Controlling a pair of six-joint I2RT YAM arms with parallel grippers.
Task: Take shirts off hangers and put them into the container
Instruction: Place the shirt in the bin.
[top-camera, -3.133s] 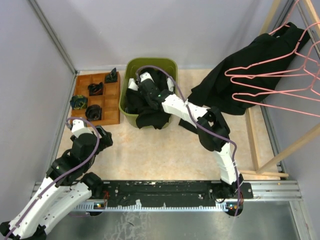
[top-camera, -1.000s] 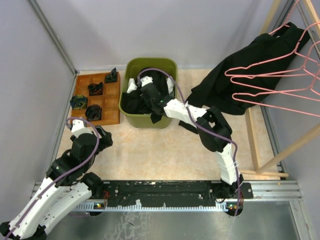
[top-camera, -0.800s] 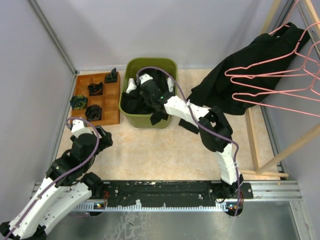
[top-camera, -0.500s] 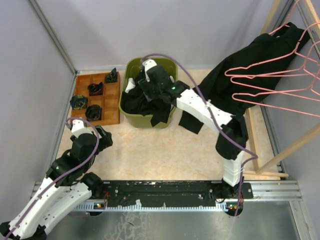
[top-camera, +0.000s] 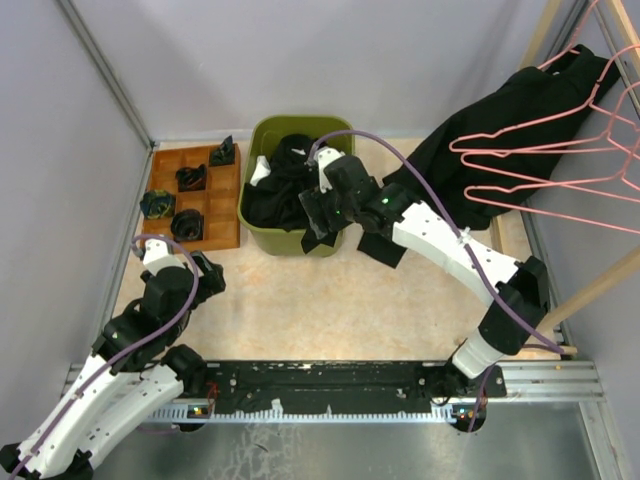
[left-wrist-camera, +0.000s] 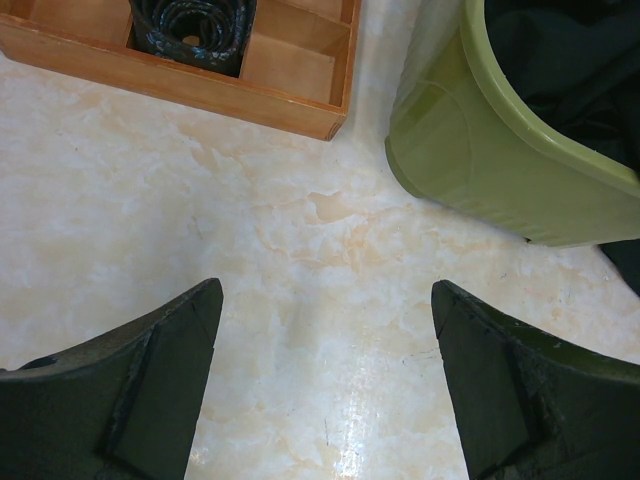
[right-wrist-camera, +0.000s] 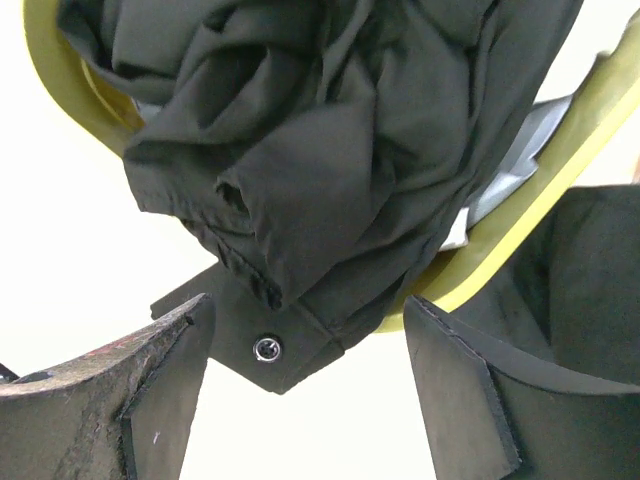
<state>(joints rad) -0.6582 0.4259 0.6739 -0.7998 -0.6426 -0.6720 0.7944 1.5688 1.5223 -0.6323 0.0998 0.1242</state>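
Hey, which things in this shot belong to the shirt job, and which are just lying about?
Part of the job: green tub, black shirt in the tub, pink hangers, hanging black shirt.
Just lying about: wooden tray, dark objects in its compartments.

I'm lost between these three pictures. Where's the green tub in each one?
Top external: green tub upper middle, right of the wooden tray.
Left wrist: green tub in the upper right corner.
Right wrist: green tub rim arcs around the top, under cloth.
Shared landmark: the black shirt heaped in it.
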